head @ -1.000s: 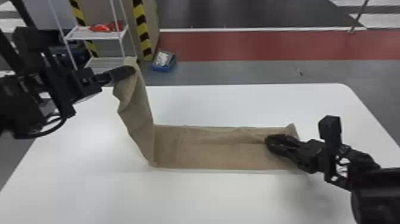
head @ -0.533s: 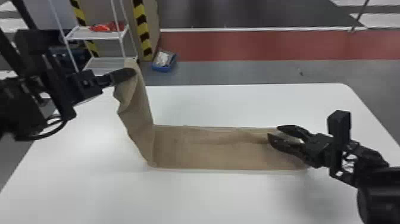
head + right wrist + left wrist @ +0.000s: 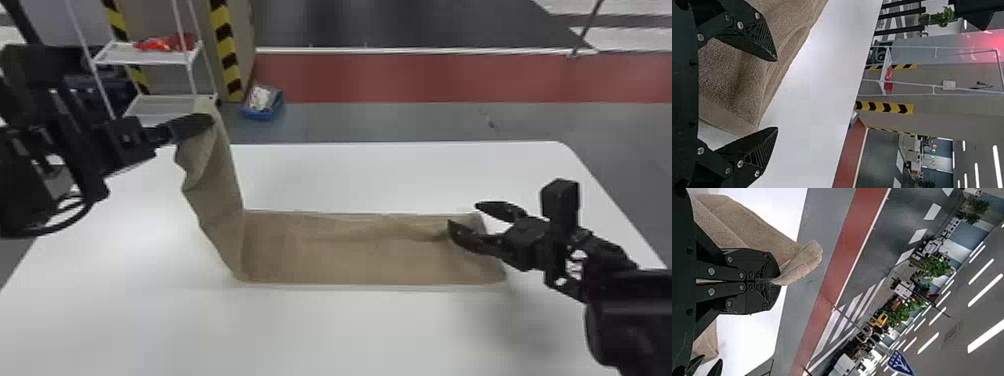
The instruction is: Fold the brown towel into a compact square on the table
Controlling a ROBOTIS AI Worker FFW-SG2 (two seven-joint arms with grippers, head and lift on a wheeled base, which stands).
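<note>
Plainly, the near edge of the table (image 3: 325,335) is cut off in the head view. The right hand (image 3: 463,214), fingers spread wide and gripping nothing, is at the brown towel's (image 3: 370,255) right end; whether a tip touches cloth is hard to tell. The towel lies in a long strip, its left end held up by the left hand (image 3: 209,121), whose closed fingers hide the pinched part. Farther off, left, stands a white rack (image 3: 145,56), partly hidden; right of it, a blue bin (image 3: 257,116), contents unclear.
</note>
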